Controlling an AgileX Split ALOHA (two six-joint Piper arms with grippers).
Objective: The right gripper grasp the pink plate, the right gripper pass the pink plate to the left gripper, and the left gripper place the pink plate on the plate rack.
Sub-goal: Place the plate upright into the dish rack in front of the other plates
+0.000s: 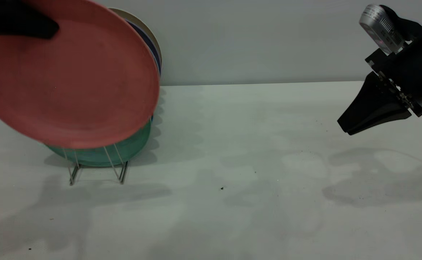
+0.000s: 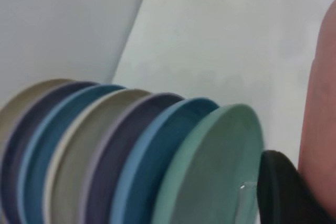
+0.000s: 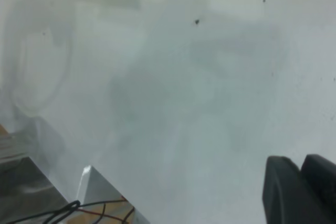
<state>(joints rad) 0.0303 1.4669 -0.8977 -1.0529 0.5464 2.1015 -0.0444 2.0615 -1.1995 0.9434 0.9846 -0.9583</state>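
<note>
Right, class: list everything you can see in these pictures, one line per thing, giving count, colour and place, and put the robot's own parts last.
pink plate: one, salmon pink, held tilted in the air in front of the racked plates.
racked plates: seven visible on edge; cream, navy, blue, cream, navy, blue, then teal-green nearest the pink plate.
plate rack: one, silver wire, on the table under the plates.
table: one, white, with a few dark specks.
wall: pale grey, behind the table.
left gripper: black, jaws shut on the pink plate's upper rim.
right gripper: black, above the table's right side, holding nothing, jaws shut.
</note>
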